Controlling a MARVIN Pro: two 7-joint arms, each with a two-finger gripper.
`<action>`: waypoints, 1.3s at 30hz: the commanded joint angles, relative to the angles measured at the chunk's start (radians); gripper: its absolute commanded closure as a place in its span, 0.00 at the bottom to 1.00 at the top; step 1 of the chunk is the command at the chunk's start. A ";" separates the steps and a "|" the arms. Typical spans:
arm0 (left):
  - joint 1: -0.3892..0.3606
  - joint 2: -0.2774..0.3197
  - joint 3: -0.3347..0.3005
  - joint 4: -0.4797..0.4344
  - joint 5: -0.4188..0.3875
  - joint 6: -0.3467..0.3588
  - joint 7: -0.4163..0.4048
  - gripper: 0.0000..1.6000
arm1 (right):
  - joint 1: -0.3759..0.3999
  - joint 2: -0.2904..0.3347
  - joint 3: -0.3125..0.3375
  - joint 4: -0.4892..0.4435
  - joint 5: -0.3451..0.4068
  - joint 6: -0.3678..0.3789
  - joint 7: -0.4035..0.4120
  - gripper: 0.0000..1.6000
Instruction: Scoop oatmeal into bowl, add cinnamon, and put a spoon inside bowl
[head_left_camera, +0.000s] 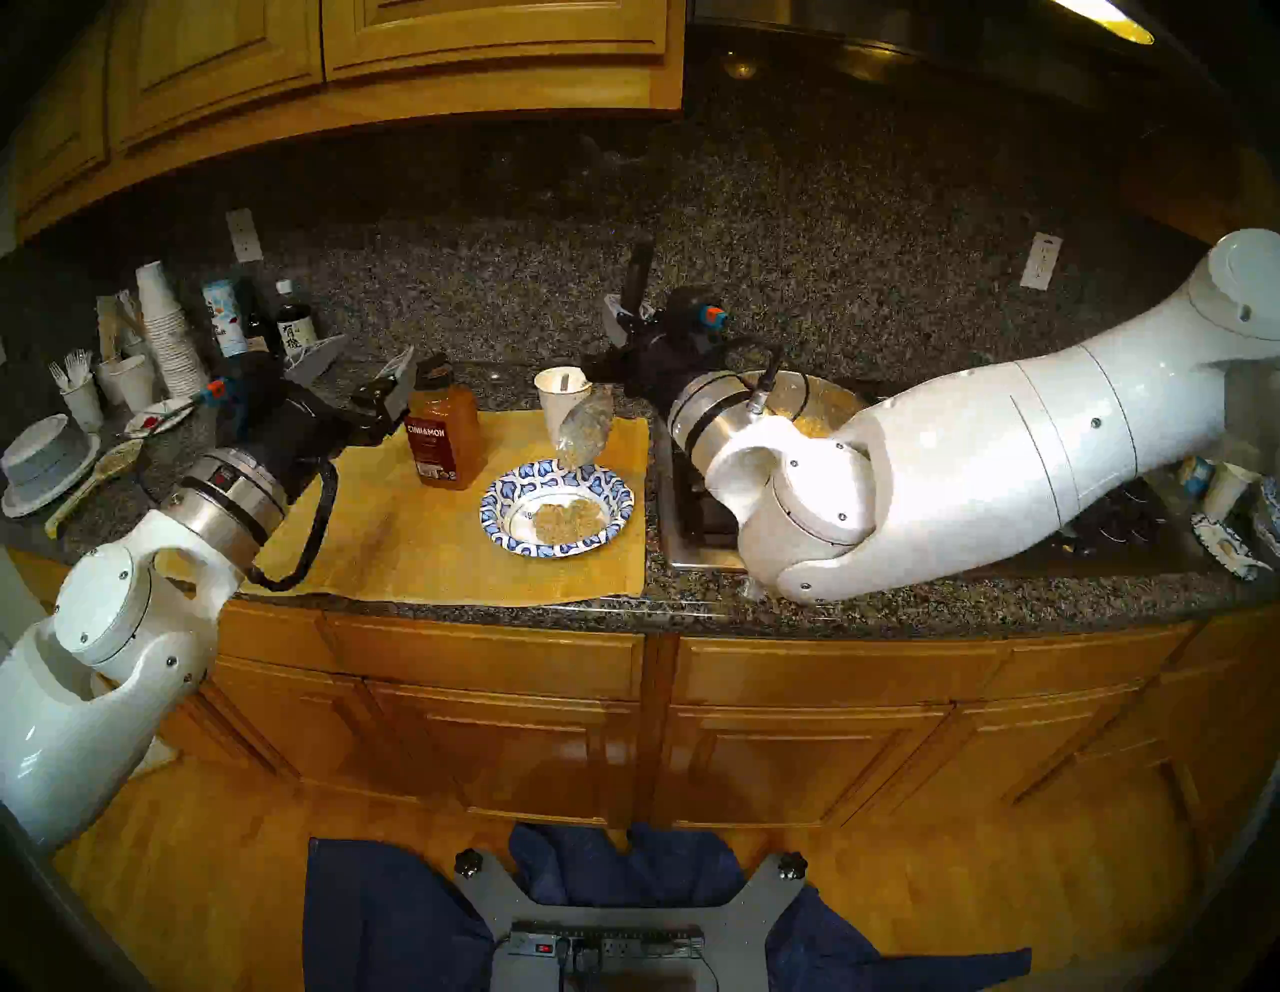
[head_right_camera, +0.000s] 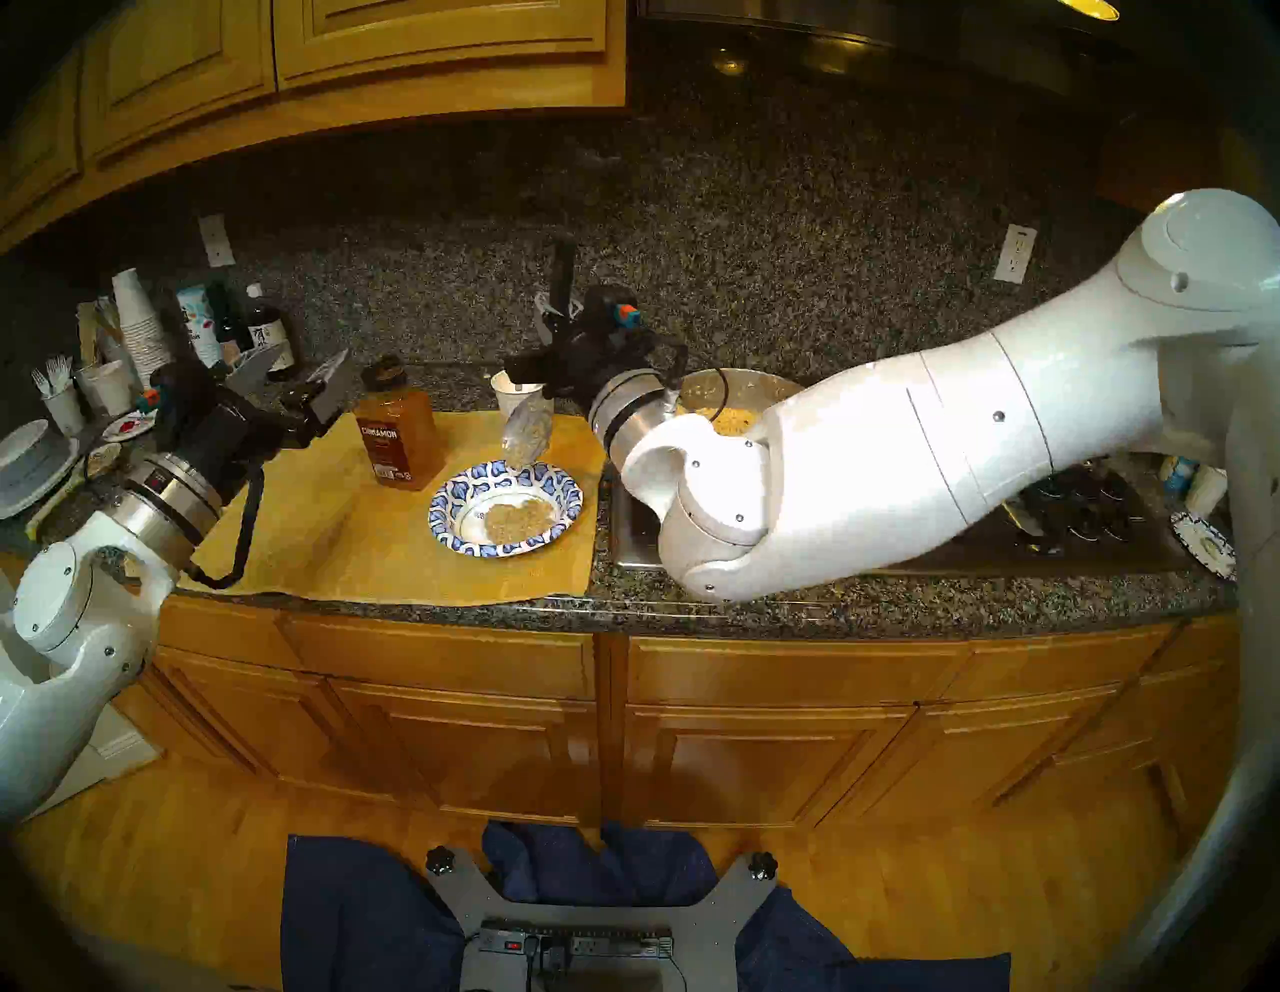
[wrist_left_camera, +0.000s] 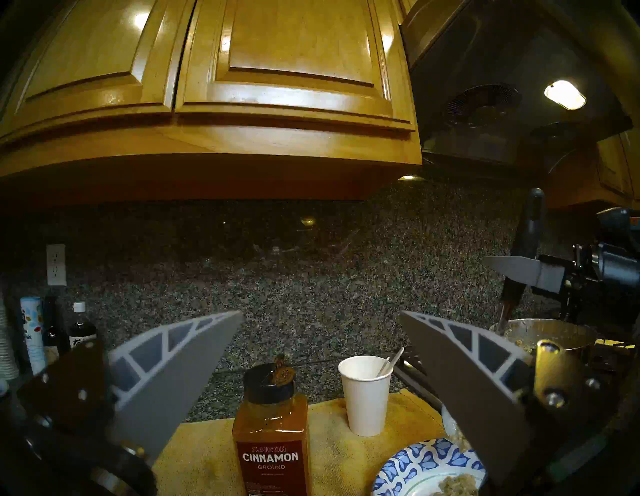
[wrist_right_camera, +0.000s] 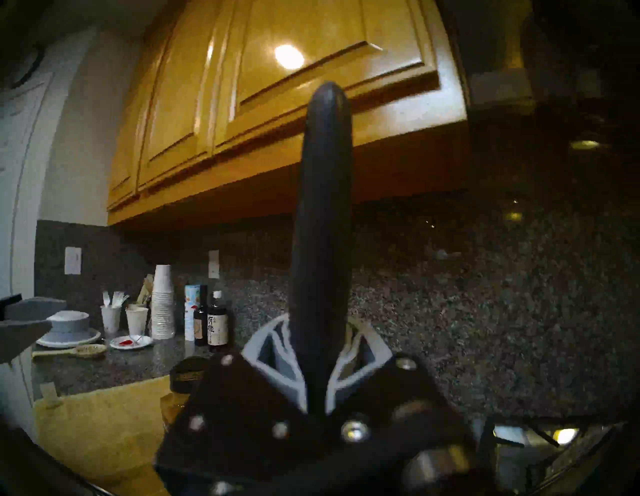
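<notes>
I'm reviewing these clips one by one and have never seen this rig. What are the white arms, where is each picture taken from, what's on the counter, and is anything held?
It is a two-armed robot at a kitchen counter. Two pictures come from its head, nearly identical; the other two come from cameras on each wrist. The right gripper is shut on the dark handle of a metal serving spoon, tipped above the blue-patterned bowl, which already holds some oatmeal. The left gripper is open and empty, near the cinnamon bottle. On the yellow mat also stands a white paper cup holding a white utensil. A metal pot of oatmeal sits behind the right arm.
</notes>
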 joint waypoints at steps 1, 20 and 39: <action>-0.018 0.001 -0.022 -0.012 0.002 -0.011 0.000 0.00 | -0.005 0.086 0.098 -0.028 0.151 -0.020 0.067 1.00; -0.018 0.002 -0.021 -0.011 0.002 -0.011 0.000 0.00 | -0.002 0.270 0.284 -0.078 0.500 -0.020 0.284 1.00; -0.018 0.002 -0.020 -0.011 0.002 -0.010 0.000 0.00 | 0.075 0.461 0.256 -0.031 0.693 -0.014 0.356 1.00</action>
